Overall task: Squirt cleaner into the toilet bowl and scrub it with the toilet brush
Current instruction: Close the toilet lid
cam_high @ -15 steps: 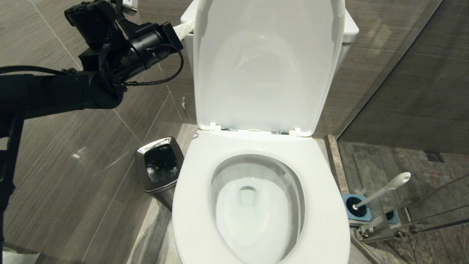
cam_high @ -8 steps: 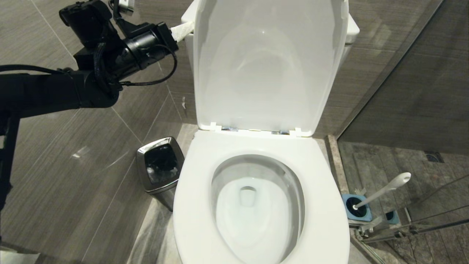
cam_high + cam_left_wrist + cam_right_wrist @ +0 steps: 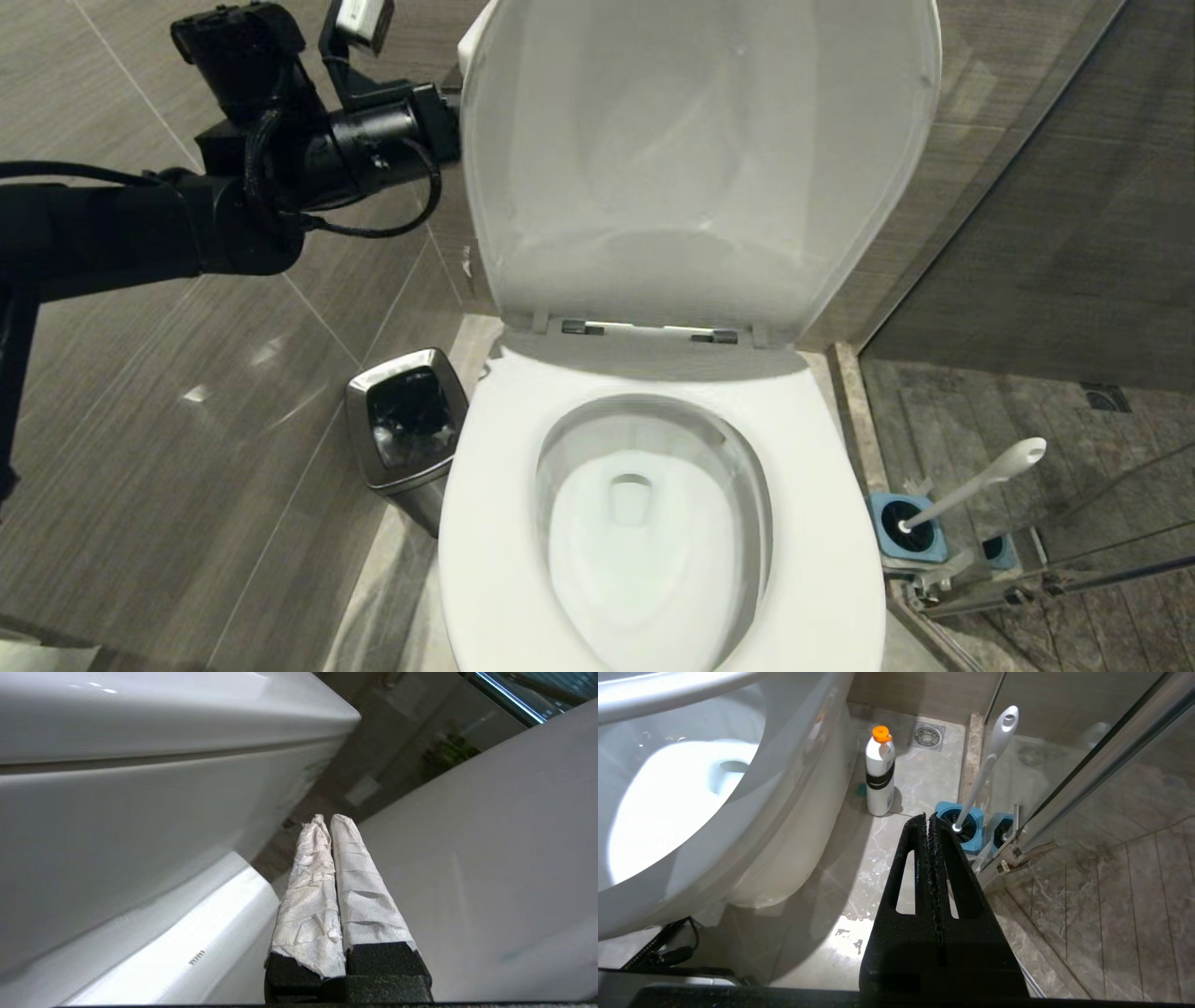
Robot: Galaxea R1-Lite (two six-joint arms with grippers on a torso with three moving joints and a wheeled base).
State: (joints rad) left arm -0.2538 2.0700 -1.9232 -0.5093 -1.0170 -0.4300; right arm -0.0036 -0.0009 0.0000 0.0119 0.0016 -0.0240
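The toilet bowl stands open before me, white seat down, water at the bottom. Its lid leans forward off the tank. My left arm reaches in from the left, fingers hidden behind the lid's edge. In the left wrist view the left gripper, wrapped in white tape, is shut and empty between tank and lid. The toilet brush leans in its blue holder on the right. The right gripper is shut and empty, well above the floor. A white orange-capped bottle, perhaps the cleaner, stands by the base.
A small steel bin stands against the bowl's left side. A glass shower door with a metal rail closes off the right, just beyond the brush holder. A floor drain lies behind the bottle. Grey tiled wall surrounds the tank.
The lid has tipped forward from upright toward the seat. My left wrist has turned and its taped fingers have slipped out of sight behind the lid's left edge.
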